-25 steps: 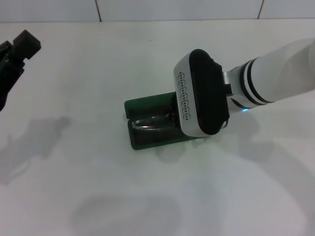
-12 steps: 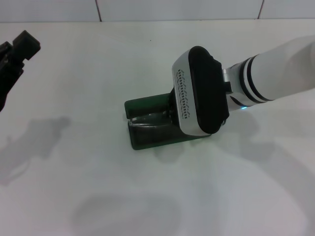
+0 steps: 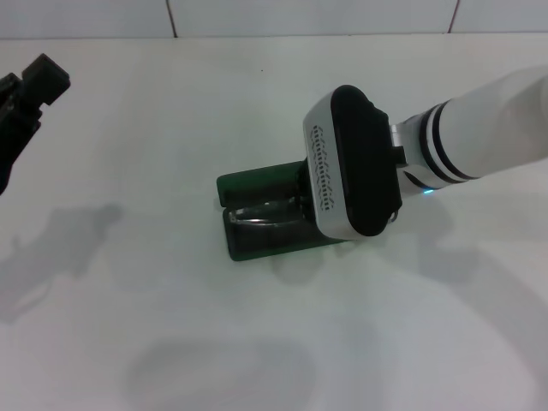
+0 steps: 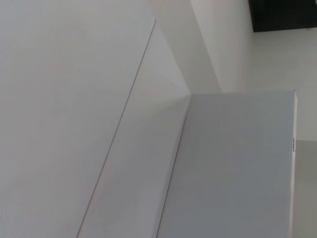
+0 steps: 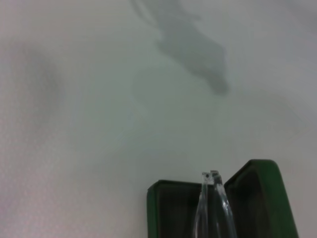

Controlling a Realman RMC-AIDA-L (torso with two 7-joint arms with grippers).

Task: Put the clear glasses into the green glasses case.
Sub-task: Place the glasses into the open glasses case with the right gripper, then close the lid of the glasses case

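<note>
The green glasses case (image 3: 257, 235) lies open at the middle of the table, its lid (image 3: 257, 181) folded back on the far side. The clear glasses (image 3: 261, 210) show as a glinting transparent strip across the case's dark interior. In the right wrist view their folded thin arms (image 5: 214, 203) stand over the open case (image 5: 257, 193). My right gripper (image 3: 301, 195) reaches down at the case's right end, mostly hidden under its white and black wrist housing (image 3: 353, 163). My left gripper (image 3: 26, 94) stays parked at the far left edge, well away from the case.
The white table (image 3: 128, 171) spreads all around the case, with a tiled wall (image 3: 308, 15) behind its far edge. Soft shadows lie on the table at the left and near the front. The left wrist view holds pale wall panels (image 4: 99, 124) and a black thing at the top right.
My right wrist drifted slightly to the left over the case, then came back to about where it was. The case, the glasses and the left arm stayed put.
</note>
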